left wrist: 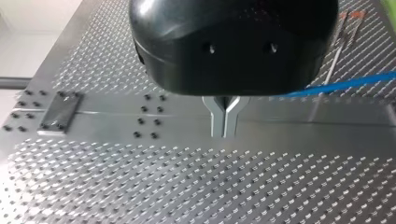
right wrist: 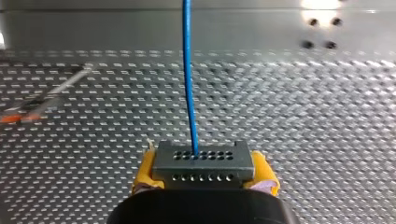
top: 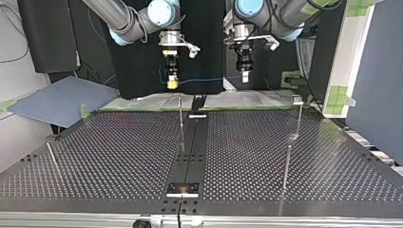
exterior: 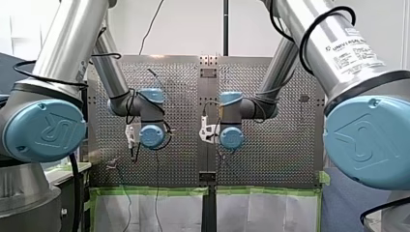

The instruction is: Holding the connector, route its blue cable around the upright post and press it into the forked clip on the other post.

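- My right pincer [right wrist: 203, 171] is clamped on the grey connector [right wrist: 201, 161], with its yellow pads [right wrist: 144, 170] against the connector's two ends.
- The blue cable [right wrist: 189, 84] leaves the connector's face of small holes and runs straight ahead, away from the pincer, over the perforated counter [top: 119, 152].
- In the top view that cable hangs as a nearly level line in the air, from the connector across to my left pincer [left wrist: 225, 122]. Both ends are held well above the counter's far edge.
- My left pincer's metal fingers are together. The cable passes beside them and goes behind the black housing, so I cannot tell whether it is pinched.
- The coming move turns on this: the cable's long axis lies crosswise between the arms, and the posts stand lower and nearer the top view's camera.
- A thin upright post [top: 181, 121] stands almost directly below my right pincer, so that arm looks the nearer one.
- A second post with a small head [top: 298, 116] stands at the top view's right, nearer my left arm. It may carry the forked clip, but the head is too small to be sure.
- By my reading, no routing has been done yet.
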Robot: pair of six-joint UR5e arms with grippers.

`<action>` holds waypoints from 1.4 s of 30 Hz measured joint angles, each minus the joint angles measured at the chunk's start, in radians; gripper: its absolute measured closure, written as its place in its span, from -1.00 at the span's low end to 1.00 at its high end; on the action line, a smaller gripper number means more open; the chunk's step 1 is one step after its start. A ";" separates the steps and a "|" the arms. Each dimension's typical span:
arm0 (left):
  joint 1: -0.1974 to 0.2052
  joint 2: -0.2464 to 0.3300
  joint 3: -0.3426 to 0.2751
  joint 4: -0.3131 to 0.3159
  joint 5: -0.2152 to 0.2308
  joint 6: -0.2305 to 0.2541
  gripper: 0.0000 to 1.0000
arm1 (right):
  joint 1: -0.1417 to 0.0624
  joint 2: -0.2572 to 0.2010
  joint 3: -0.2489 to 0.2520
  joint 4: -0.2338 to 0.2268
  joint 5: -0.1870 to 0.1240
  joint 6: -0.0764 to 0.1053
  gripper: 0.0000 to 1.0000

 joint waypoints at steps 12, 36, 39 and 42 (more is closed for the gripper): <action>0.042 0.102 0.089 -0.102 -0.029 -0.030 1.00 | -0.006 -0.109 -0.109 0.109 -0.039 -0.020 1.00; 0.215 0.295 0.179 -0.296 0.007 -0.190 1.00 | -0.004 -0.222 -0.310 0.310 -0.238 -0.024 1.00; 0.243 0.323 0.206 -0.324 0.005 -0.217 1.00 | -0.001 -0.216 -0.336 0.336 -0.265 -0.024 1.00; 0.273 0.354 0.236 -0.354 0.007 -0.244 0.95 | 0.001 -0.204 -0.365 0.365 -0.294 -0.025 1.00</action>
